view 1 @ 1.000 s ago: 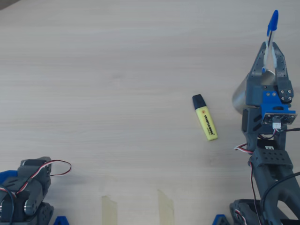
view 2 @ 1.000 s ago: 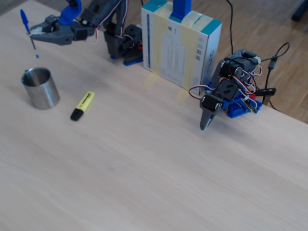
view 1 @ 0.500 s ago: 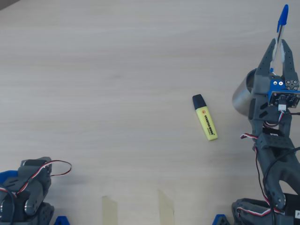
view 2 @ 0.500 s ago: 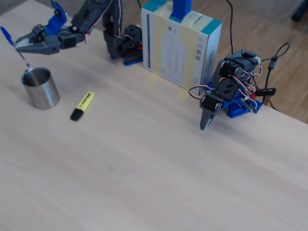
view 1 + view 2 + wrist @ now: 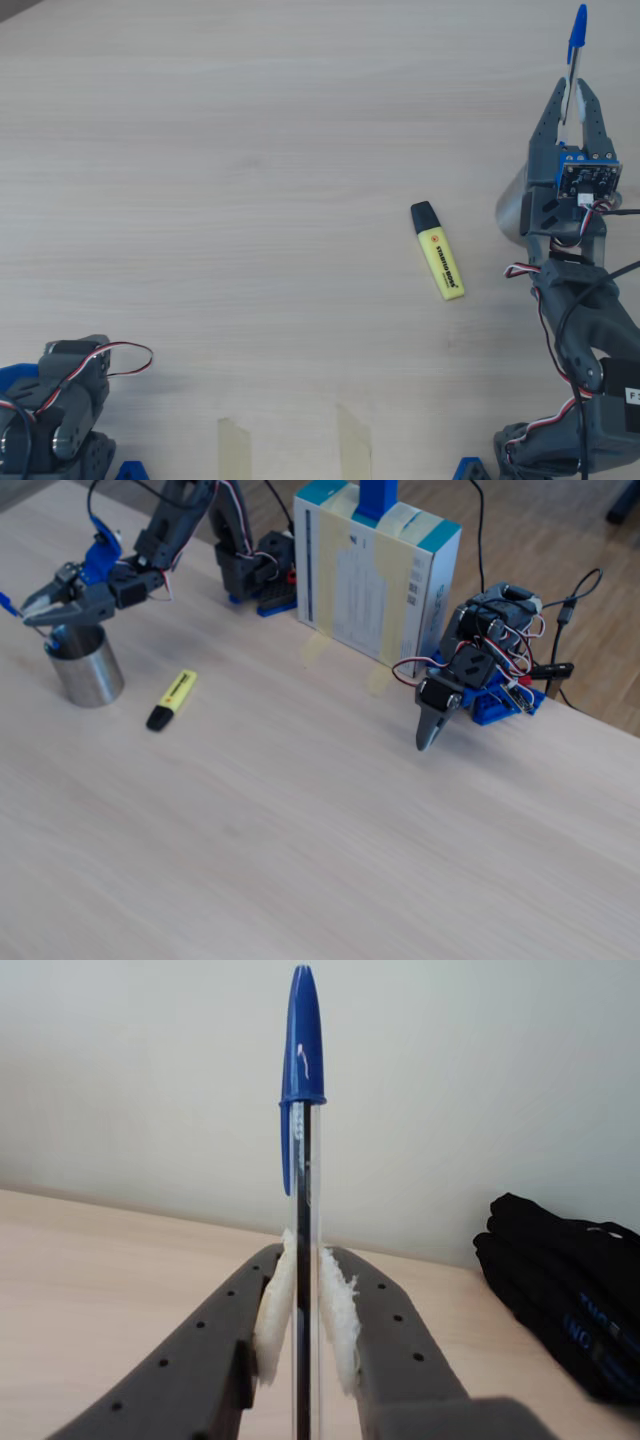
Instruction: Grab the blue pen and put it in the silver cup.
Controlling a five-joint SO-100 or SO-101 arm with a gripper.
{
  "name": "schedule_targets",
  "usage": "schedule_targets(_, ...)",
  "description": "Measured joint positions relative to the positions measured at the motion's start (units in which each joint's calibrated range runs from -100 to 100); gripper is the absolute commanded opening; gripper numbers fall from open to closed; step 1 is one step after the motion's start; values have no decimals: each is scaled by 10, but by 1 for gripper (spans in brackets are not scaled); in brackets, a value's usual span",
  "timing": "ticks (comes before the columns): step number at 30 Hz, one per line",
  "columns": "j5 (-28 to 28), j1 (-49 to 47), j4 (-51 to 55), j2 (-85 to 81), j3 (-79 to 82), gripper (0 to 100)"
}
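Carrying step in hand: pen (image 5: 302, 1160) already lifted, held above the cup (image 5: 87, 670), not yet dropped in.

Jaws closed on the pen, seen clearly in the wrist view: both white pads (image 5: 275, 1305) pressed against the clear barrel, blue cap pointing away from the gripper (image 5: 303, 1310). In the overhead view, gripper (image 5: 573, 100) near the right edge of the desk (image 5: 250, 200), pen (image 5: 575, 45) sticking out beyond the fingertips toward the far right corner. Cup (image 5: 512, 205) mostly hidden there under the arm, only a grey curved side visible.

In the fixed view, gripper (image 5: 35, 608) just above the rim of the cup, near the left edge of the desk (image 5: 350, 810). Blue cap of the pen (image 5: 8, 605) visible at the picture edge, its lower end below the fingertips at the mouth of the cup; pen slanting, cap up, pointing down into the cup.

Highlighter (image 5: 438, 264) lying flat on the desk beside the cup, apart from it, untouched. Second arm (image 5: 470, 675) parked near a box (image 5: 375, 575) at the back edge, not involved.

Next move, as a judgement: keeping the lower end over the mouth of the cup, lowering a little, then opening the jaws. Risk: a long pen released too level may hit the rim and fall on the desk, or tip the light cup.
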Motion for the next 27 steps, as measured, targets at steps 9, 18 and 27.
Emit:
schedule_targets(9, 1, 12, 52, 5, 0, 2)
schedule_targets(18, 1, 29, 54, 5, 13, 2)
schedule_targets(27, 1, 40, 54, 5, 20, 2)
